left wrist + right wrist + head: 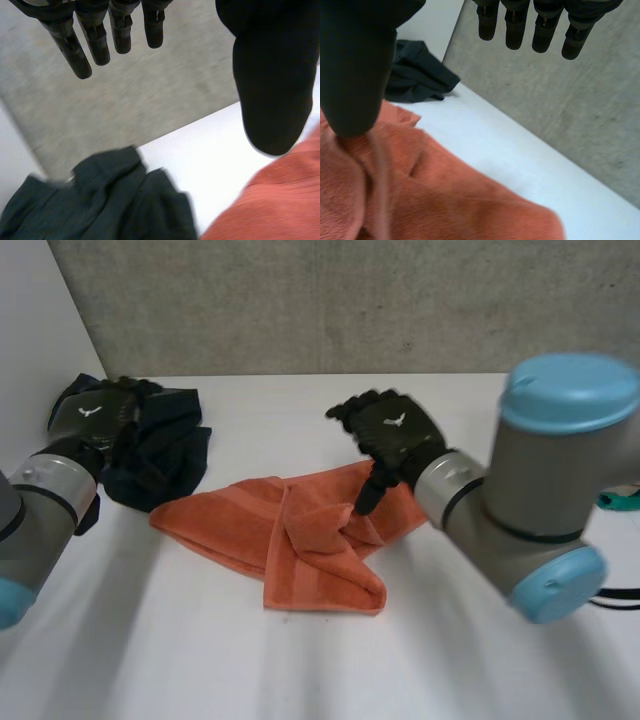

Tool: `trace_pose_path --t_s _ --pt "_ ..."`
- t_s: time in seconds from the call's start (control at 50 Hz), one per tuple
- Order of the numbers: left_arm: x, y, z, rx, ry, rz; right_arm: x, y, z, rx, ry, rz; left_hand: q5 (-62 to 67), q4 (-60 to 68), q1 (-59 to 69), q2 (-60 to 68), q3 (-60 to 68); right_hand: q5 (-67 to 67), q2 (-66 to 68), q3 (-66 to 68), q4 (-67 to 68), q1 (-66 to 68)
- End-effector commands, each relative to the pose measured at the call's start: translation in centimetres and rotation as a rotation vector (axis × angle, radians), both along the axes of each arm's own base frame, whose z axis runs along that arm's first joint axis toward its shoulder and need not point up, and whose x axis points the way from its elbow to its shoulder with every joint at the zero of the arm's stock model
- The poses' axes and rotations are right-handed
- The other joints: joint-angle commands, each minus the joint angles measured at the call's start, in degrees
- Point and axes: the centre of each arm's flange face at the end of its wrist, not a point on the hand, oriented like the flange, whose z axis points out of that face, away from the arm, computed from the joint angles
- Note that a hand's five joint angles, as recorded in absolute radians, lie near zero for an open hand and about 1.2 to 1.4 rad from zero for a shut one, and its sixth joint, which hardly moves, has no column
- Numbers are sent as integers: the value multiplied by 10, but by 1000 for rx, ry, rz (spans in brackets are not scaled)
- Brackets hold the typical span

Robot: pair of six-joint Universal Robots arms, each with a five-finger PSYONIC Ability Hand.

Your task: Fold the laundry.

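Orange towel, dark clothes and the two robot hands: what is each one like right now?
orange towel: lying on the table, half folded and rumpled.
dark clothes: bunched in a heap, not folded.
left hand: open, fingers straight, holding nothing, over the dark clothes.
right hand: open, fingers straight, thumb tip in the air above the orange towel.
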Motion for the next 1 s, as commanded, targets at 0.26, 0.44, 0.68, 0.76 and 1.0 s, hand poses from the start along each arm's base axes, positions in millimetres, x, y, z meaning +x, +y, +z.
trace_pose_path --t_s 0.26,0.44,0.68,0.76,1.0 --pt "-72 153 -68 201 -341 -540 -81 -27 -9 -2 247 -102 253 267 267 264 261 -27 -21 -19 -20 -28" --pt "-89 133 -95 127 -360 -491 -91 -20 -37 52 254 -91 176 190 190 187 184 -27 -21 -19 -20 -28" --pt "-110 106 -118 113 -382 -486 -97 -18 -50 51 250 -108 181 195 195 192 189 -27 -21 -19 -20 -28" --pt "-115 99 -121 100 -398 -488 -100 -21 -50 54 241 -116 196 210 210 207 204 -27 -21 -19 -20 -28" --pt "-125 82 -127 76 -404 -485 -109 -27 -51 66 230 -137 392 406 407 403 400 -27 -21 -19 -20 -28"
